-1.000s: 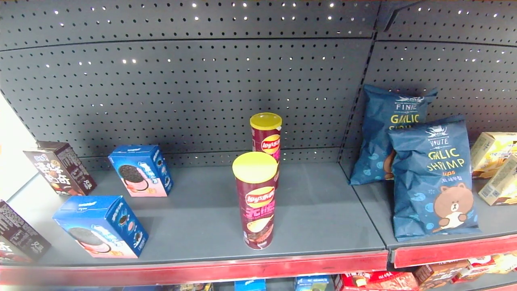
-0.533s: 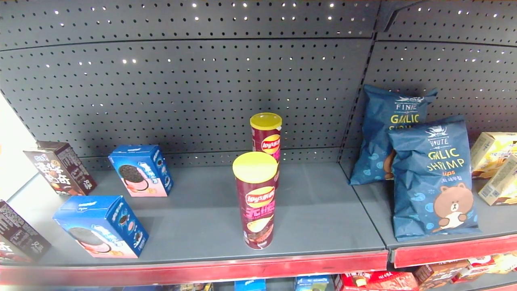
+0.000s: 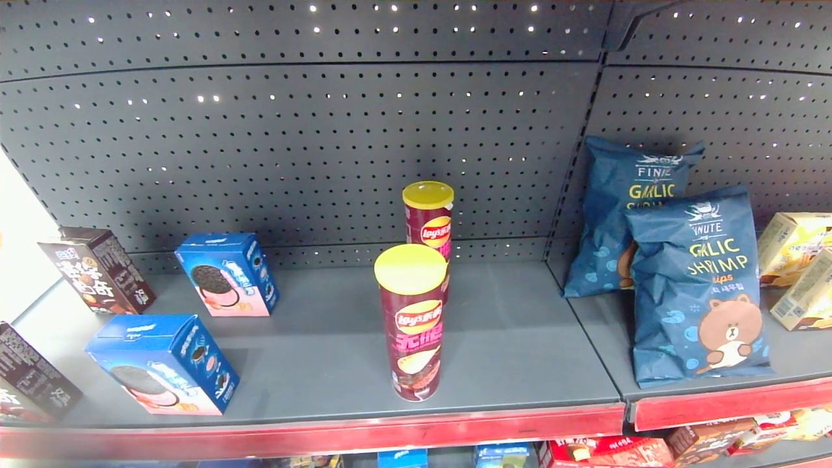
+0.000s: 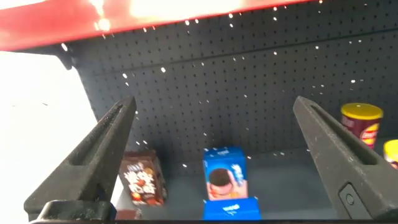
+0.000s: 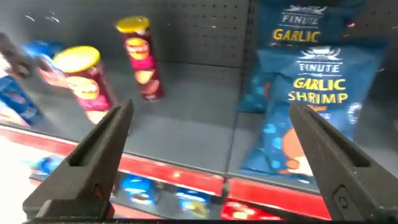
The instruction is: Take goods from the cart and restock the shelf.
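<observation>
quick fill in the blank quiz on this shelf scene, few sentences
1. The front chip can and the rear chip can both have ____ lids.
2. The front snack bag shows a cartoon ____.
3. The left gripper and the right gripper are both ____, holding nothing.
4. The near cookie box and the far cookie box are mainly ____ in colour.

Missing words: yellow; bear; open; blue
</observation>
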### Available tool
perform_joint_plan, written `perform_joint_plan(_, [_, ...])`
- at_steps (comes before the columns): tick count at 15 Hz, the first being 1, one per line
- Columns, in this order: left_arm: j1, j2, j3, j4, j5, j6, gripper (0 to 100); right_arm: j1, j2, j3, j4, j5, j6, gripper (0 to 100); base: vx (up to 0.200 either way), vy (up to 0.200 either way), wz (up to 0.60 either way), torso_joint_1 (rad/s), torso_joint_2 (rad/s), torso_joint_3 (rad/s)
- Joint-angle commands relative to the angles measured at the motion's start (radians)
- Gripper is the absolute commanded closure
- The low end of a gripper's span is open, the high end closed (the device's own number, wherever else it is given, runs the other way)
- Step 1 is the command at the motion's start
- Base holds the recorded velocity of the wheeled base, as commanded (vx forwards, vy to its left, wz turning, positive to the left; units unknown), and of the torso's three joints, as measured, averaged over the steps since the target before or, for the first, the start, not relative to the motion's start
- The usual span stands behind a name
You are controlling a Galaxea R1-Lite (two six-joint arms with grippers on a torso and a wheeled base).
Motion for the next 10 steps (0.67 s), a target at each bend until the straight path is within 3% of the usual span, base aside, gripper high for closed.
perform_joint_plan(1, [0.0, 0.011, -0.019, 0.0, 0.002, 0.001, 0, -0.043, -0.019, -0.002, 0.002, -0.09, 0.007, 0, 0.0, 0.0, 0.0, 0.0, 0.0, 0.0])
perform_joint_plan(6, [0.0, 0.001, 0.02, 0.0, 0.003, 0.001, 0, -0.137, 0.014, -0.005, 0.002, -0.123, 0.011, 0, 0.0, 0.0, 0.0, 0.0, 0.0, 0.0])
perform_joint_plan(7, [-0.001, -0.055, 0.073, 0.0, 0.005, -0.008, 0, -0.163, 0.028, -0.001, 0.003, -0.123, 0.011, 0, 0.0, 0.0, 0.0, 0.0, 0.0, 0.0])
perform_joint_plan(10, [-0.001, -0.061, 0.034, 0.0, 0.005, -0.01, 0, -0.115, 0.028, -0.028, 0.005, -0.123, -0.068, 0, 0.0, 0.0, 0.0, 0.0, 0.0, 0.0])
